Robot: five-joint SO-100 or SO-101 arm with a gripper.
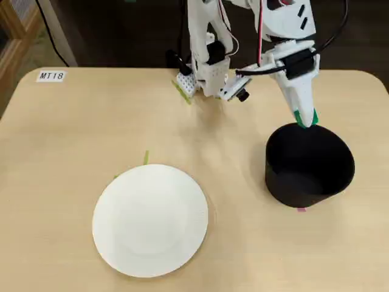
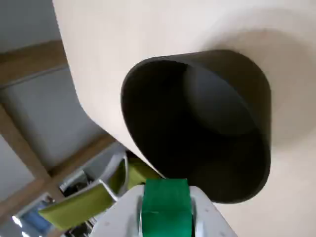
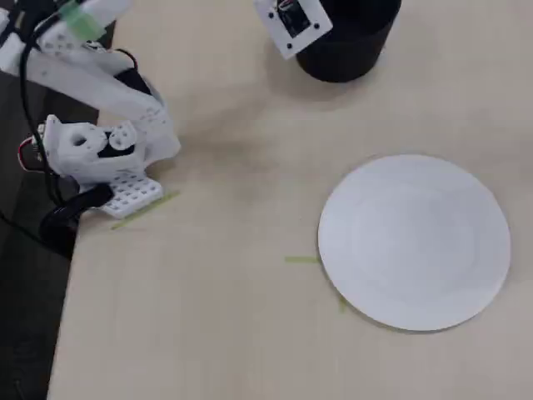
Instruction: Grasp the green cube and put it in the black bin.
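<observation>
My gripper [image 1: 306, 119] is shut on the green cube [image 1: 298, 117] and holds it just above the far rim of the black bin [image 1: 304, 188], which stands at the right of the table. In the wrist view the cube [image 2: 166, 212] sits between the white fingers of the gripper [image 2: 166, 195] at the bottom edge, with the bin's open mouth [image 2: 163, 123] right below and ahead; the bin looks empty inside. In the other fixed view the bin [image 3: 341, 58] is at the top edge and the gripper tips are out of frame.
A white round plate [image 1: 151, 219] lies front left of the bin; it also shows in the other fixed view [image 3: 414, 242]. Thin pale-green strips [image 1: 146, 157] lie on the table near the plate and by the arm's base [image 1: 206, 73]. A label [image 1: 50, 76] is at the far left corner.
</observation>
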